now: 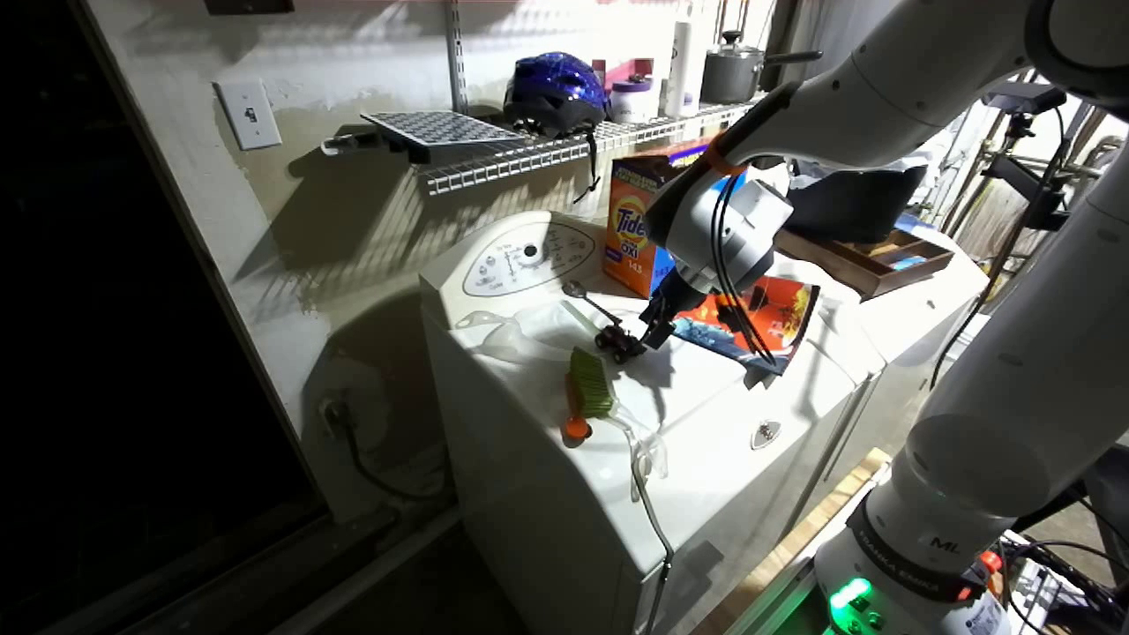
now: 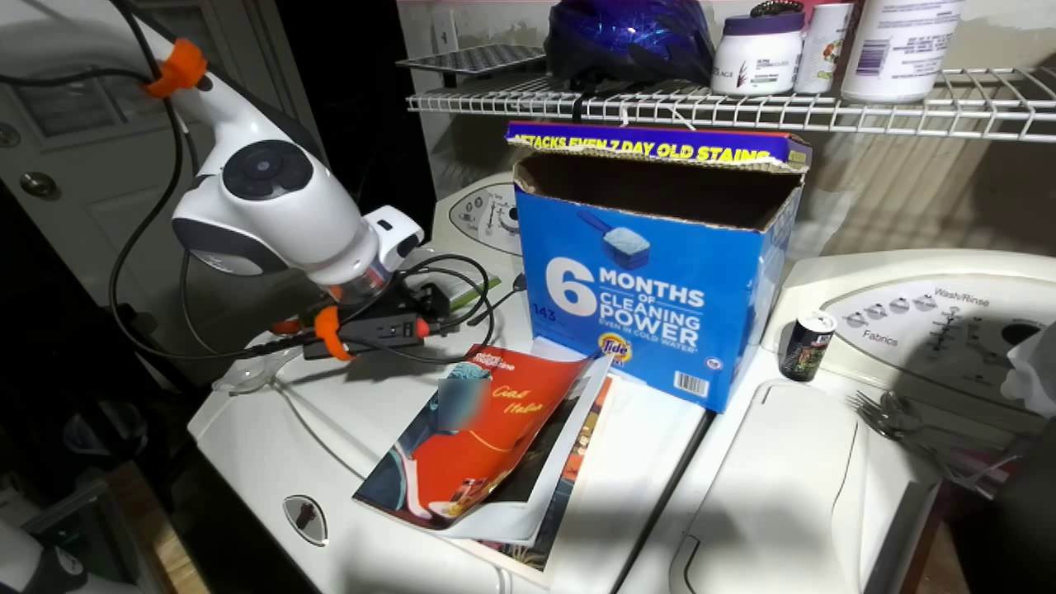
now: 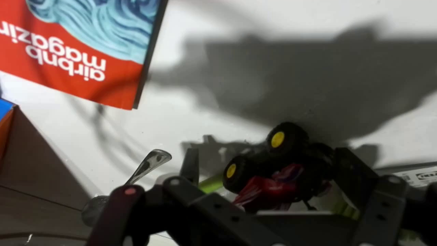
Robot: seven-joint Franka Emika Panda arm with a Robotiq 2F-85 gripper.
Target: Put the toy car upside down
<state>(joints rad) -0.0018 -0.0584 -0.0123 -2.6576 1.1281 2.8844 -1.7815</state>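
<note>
The toy car (image 3: 269, 188) has a red body and black wheels with yellow hubs. In an exterior view the toy car (image 1: 618, 342) rests on the white machine top, its wheels seemingly underneath. My gripper (image 3: 271, 167) is open around it in the wrist view: the left fingertip (image 3: 191, 165) stands apart from it, while the right one comes close to a dark wheel. Whether that side touches, I cannot tell. Seen from outside, the gripper (image 1: 651, 330) is low, right beside the car. Arm and cables hide the car in the remaining exterior view.
A green brush (image 1: 589, 385) and a small orange object (image 1: 577, 429) lie near the car. Behind it are a spoon (image 1: 575, 289) and a clear dustpan (image 1: 529, 335). The Tide box (image 2: 635, 289) and magazines (image 2: 487, 437) stand close to the arm, below a wire shelf (image 2: 701, 115).
</note>
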